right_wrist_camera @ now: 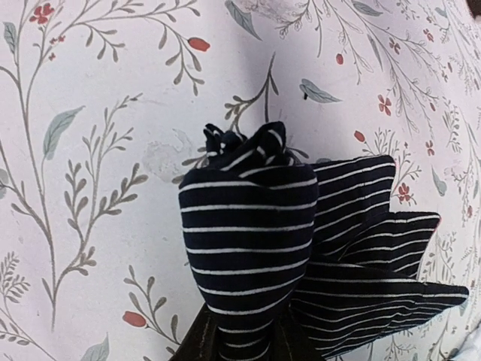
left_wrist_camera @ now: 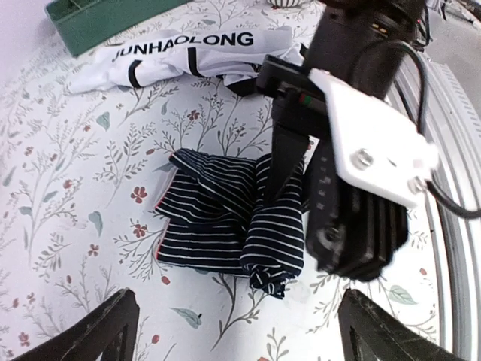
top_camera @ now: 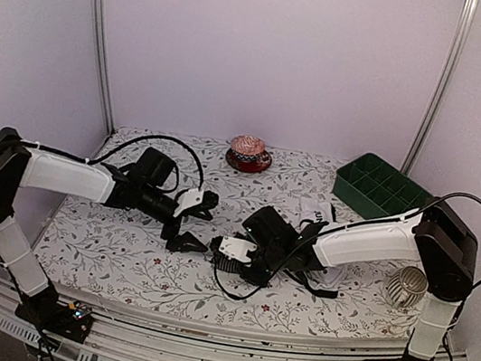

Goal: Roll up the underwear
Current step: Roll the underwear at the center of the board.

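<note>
- under the left wrist cam, left gripper (left_wrist_camera: pixel 240 335) hangs wide open, holding nothing, just short of the black striped briefs (left_wrist_camera: pixel 218 218).
- right gripper (left_wrist_camera: pixel 284 188) is pinched narrow on the bunched right end of that pair; the rest lies flat-ish on the table (left_wrist_camera: pixel 60 150).
- step: looks mid-roll on the 1st pair. next prob needs a left grip on the loose edge, then turning it over w/o slack.
- farther back, white briefs (left_wrist_camera: pixel 188 56) lie unrolled, apart, by the green tray (left_wrist_camera: pixel 98 19).

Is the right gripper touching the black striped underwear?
Touching. Right wrist view shows the right gripper pinching a bunched fold of the black striped underwear.
</note>
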### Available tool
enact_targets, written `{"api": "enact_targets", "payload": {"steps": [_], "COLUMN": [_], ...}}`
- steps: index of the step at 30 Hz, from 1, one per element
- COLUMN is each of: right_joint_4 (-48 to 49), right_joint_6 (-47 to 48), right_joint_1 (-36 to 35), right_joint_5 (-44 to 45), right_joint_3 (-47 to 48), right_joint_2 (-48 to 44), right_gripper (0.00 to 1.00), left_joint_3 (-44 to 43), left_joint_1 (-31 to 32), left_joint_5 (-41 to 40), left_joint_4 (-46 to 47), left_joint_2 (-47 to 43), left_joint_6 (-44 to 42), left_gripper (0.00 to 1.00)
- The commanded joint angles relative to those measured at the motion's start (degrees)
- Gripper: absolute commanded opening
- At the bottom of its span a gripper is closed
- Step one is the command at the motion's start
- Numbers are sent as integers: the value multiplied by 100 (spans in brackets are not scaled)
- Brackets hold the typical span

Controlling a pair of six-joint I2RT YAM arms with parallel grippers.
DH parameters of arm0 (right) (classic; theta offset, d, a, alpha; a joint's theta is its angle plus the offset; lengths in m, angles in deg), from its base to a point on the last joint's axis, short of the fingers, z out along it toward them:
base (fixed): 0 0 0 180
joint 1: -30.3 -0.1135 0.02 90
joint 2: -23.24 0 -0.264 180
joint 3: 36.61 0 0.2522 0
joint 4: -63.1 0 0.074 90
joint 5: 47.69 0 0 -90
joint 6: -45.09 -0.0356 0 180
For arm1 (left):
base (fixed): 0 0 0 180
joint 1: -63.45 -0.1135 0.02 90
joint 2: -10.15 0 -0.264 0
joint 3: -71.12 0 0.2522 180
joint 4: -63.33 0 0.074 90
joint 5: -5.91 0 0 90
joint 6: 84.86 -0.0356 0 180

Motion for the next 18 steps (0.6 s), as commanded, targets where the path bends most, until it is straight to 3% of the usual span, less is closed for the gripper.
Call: {"api": "enact_targets", "payload": {"steps": [1,9,18], "right_joint_4": [-1010,-1549,-1681], "right_joint_6": [-434,-727,-931], "right_joint_1": [109,282,462], "right_joint_5": [-1360,-2566,-2963], "right_joint_3": [162,520,772], "right_joint_2": [264,529,870], "right_gripper": [21,24,24], "left_joint_3": [953,2131,2697], "left_joint_1": [33,945,1950], "left_joint_5": [-410,-1423,-2584], "left_joint_4": [1739,2837,3546], "left_joint_2": [-648,-1102,-981], "left_joint_6": [-445,-1609,-2239], "left_gripper": [92,89,86]}}
